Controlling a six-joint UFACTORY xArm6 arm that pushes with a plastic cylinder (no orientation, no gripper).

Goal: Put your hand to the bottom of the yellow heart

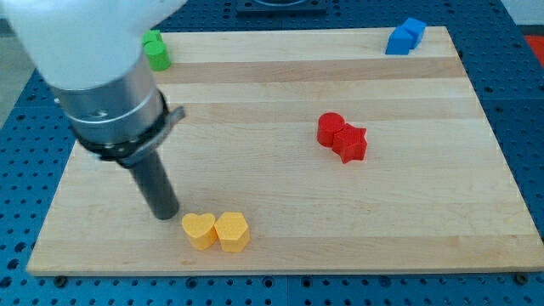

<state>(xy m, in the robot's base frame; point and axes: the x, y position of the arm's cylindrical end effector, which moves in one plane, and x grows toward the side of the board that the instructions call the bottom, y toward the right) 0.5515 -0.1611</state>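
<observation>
A yellow heart block (pixel 200 229) lies near the board's bottom edge, left of centre. A yellow hexagon block (pixel 232 231) touches its right side. My tip (pixel 166 212) rests on the board just to the upper left of the yellow heart, a small gap apart. The rod rises from there to the large grey and white arm at the view's upper left.
A red cylinder (pixel 330 128) and a red star (pixel 351 142) touch each other right of centre. Blue blocks (pixel 405 36) sit at the top right corner. A green block (pixel 156 50) sits at the top left, partly behind the arm. The wooden board (pixel 280 85) ends close below the yellow blocks.
</observation>
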